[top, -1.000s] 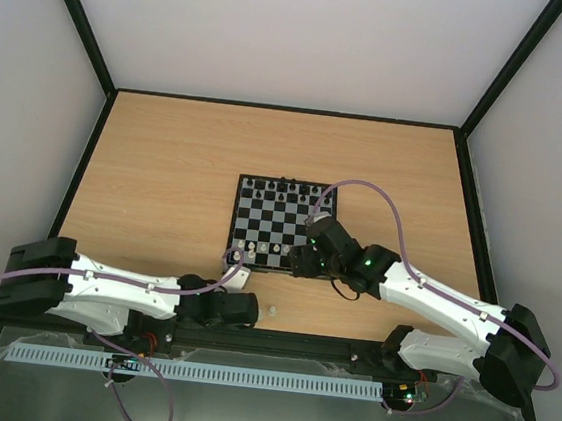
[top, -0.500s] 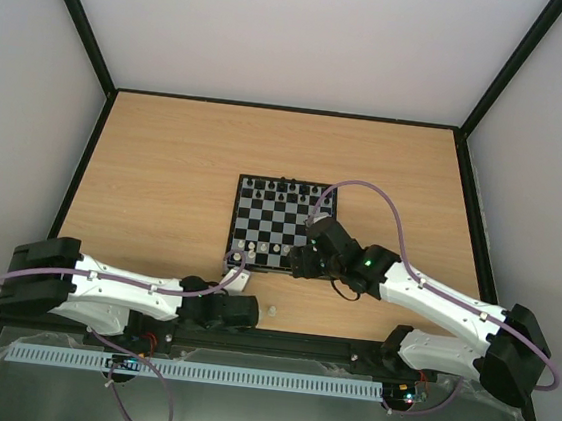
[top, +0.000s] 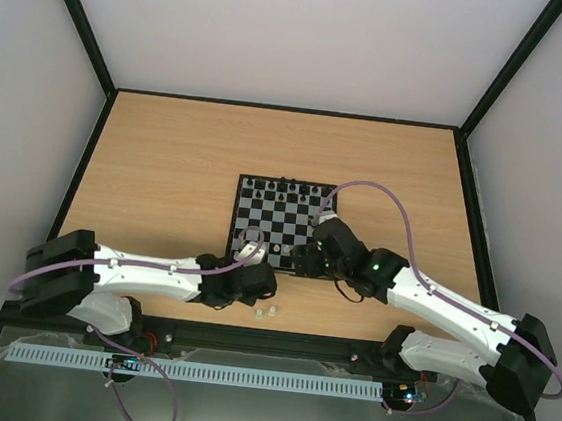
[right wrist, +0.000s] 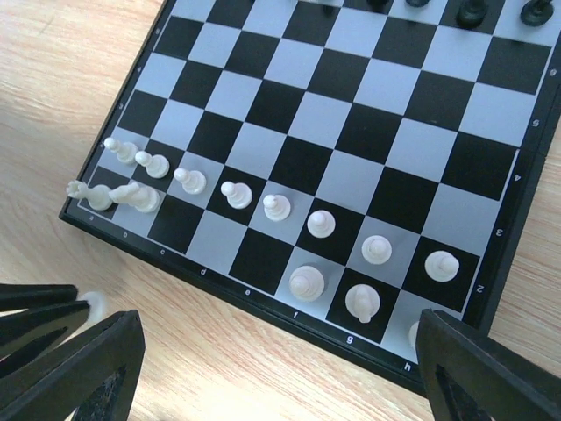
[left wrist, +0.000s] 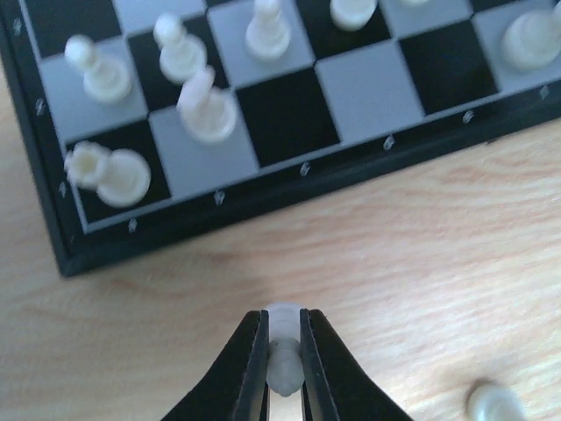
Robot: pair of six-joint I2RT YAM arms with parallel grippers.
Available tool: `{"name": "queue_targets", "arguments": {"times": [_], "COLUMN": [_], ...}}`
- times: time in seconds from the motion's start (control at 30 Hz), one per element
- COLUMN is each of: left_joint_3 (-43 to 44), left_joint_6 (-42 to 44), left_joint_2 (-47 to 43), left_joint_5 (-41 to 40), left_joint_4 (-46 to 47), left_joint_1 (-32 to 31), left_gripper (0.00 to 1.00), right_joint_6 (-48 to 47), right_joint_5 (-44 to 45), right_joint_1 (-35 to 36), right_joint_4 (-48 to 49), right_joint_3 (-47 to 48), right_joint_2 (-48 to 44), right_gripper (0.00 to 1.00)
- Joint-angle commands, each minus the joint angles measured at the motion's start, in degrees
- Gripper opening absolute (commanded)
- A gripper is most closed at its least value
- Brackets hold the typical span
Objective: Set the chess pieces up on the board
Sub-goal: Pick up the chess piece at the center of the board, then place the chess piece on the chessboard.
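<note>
My left tool [left wrist: 282, 320] pinches a whitish piece [left wrist: 284, 373] over the counter [left wrist: 421, 263], just near the board [left wrist: 285, 114]; right tool [top: 301, 261] is spread. I'd lift, carry it far to an empty near-row sq, set it upright w/o bumping neighbours [left wrist: 209, 110]

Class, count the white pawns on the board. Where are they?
8 white pawns, one per file along the board's second row, from a-file pawn to h-file pawn; none seems hidden.

White-shelled arms [top: 144, 275], black joints [top: 370, 270], looping purple cables [top: 364, 184], black hands [left wrist: 282, 326].
</note>
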Motion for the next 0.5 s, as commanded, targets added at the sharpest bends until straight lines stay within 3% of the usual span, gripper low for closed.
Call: {"name": "queue_targets", "arguments": {"times": [0.0,0.47], "left_joint_3": [3.4,9.5], "left_joint_6": [7.9,14.9], "left_joint_2": [2.2,7.0], "left_joint_5": [0.2,2.6], "left_joint_4": [3.8,6.5], "left_joint_1": [3.5,9.8], "left_gripper": [0.09,0.09], "right_joint_6": [0.7,0.9], "right_joint_5": [2.5,3.7], "right_joint_1": [-0.2,-0.2], "right_joint_4": [-0.7,-0.7], "right_joint_3": [-0.8,-0.8], "right_joint_2": [-1.9,-2.2], "right_gripper": [0.86,0.86]}}
